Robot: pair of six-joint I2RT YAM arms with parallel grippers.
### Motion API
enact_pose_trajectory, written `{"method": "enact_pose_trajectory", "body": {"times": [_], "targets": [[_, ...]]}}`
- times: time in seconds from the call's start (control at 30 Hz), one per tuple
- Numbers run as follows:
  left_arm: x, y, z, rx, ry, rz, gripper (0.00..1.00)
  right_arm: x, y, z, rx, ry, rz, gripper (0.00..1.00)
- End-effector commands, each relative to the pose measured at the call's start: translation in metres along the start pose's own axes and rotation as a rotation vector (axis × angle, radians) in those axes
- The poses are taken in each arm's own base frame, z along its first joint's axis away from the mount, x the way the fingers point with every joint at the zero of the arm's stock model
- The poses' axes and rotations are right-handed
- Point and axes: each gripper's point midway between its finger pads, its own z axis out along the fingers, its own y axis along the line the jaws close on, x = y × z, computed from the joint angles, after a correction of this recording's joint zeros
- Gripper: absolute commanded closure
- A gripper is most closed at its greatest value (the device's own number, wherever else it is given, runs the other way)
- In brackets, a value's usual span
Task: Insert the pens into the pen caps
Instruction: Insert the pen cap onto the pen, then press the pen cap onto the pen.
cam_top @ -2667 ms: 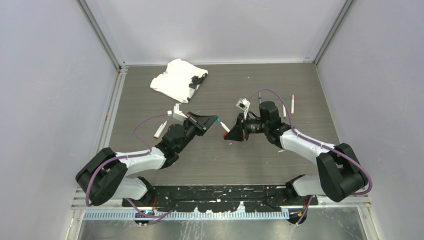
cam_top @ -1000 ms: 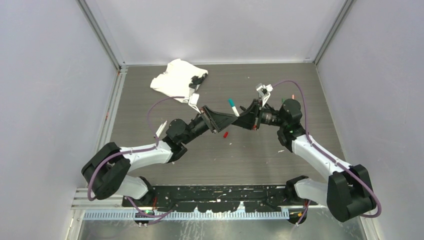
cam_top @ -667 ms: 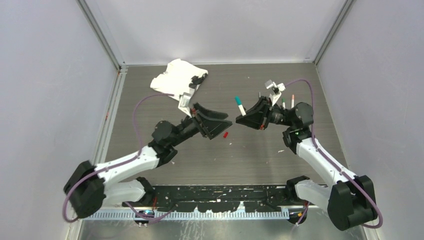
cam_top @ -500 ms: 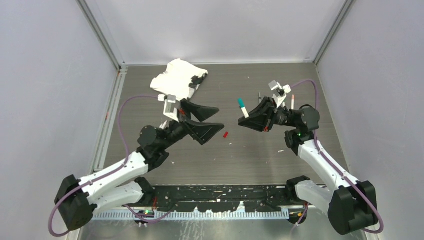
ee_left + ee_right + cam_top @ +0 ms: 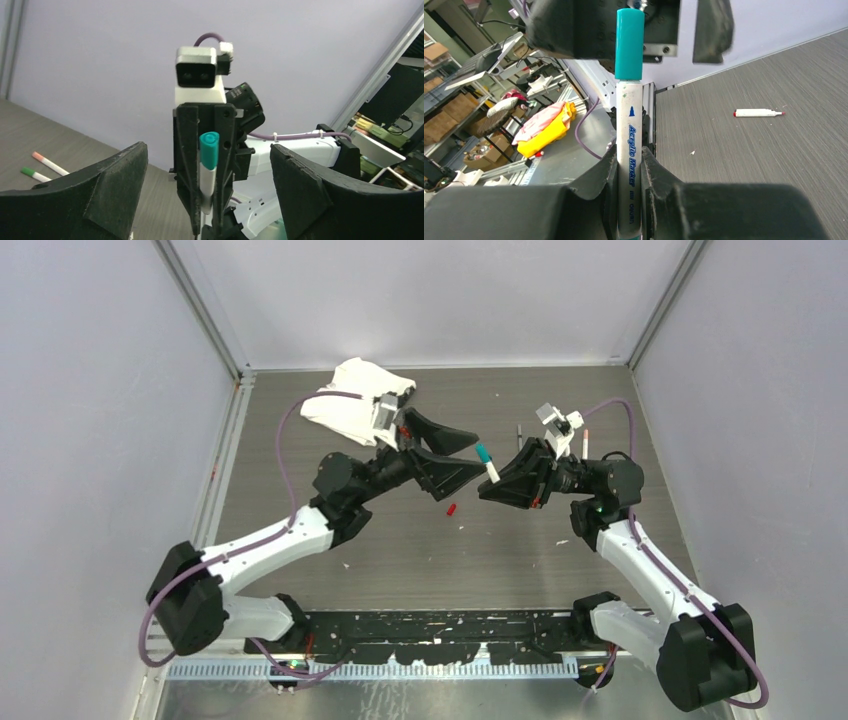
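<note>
The left gripper (image 5: 474, 452) holds its jaws wide apart on either side of the teal cap (image 5: 629, 42), touching nothing. The cap sits on the white pen (image 5: 629, 140), which the right gripper (image 5: 490, 486), at four o'clock of the cap, clamps by the barrel. This pen looks capped. The next move is probably to grip the teal cap, then fetch the red cap (image 5: 452, 509) at seven o'clock and a loose pen (image 5: 758, 113).

The left arm (image 5: 270, 545) and right arm (image 5: 640, 560) are built of white shells joined by black housings. Behind the black, wedge-fingered left gripper (image 5: 470, 452) and right gripper (image 5: 492, 485), a white camera block (image 5: 387, 407) is mounted and a purple cable (image 5: 285, 430) is attached.
</note>
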Motion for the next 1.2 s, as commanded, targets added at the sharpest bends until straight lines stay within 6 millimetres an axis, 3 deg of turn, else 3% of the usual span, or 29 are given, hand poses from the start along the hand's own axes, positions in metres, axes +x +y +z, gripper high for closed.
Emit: {"method": "enact_pose_trajectory", "body": {"times": [0.0,0.2,0.43,0.83,0.93,1.1,1.17], "targets": [[-0.017,-0.018,0.017,0.105,-0.049,-0.042,0.13,-0.013,0.013,0.001,-0.026,-0.01,-0.08,0.99],[-0.013,-0.015,0.025,0.11,-0.067,-0.086,0.26,-0.011,0.007,0.001,-0.011,-0.005,-0.061,0.99],[-0.02,-0.014,0.025,0.088,-0.101,-0.069,0.29,-0.009,0.003,0.001,0.0,-0.003,-0.05,0.99],[-0.017,-0.012,0.027,0.083,-0.1,-0.065,0.53,-0.008,0.0,0.001,0.009,-0.001,-0.036,0.99],[-0.016,-0.012,0.029,0.085,-0.091,-0.065,0.63,-0.008,0.0,0.001,0.01,-0.001,-0.036,0.99],[-0.009,-0.011,0.031,0.088,-0.056,-0.079,0.96,-0.009,0.0,0.001,0.01,-0.001,-0.036,0.99],[-0.005,-0.009,0.03,0.08,-0.04,-0.091,0.99,-0.009,0.0,0.001,0.009,0.0,-0.039,0.99]]}}
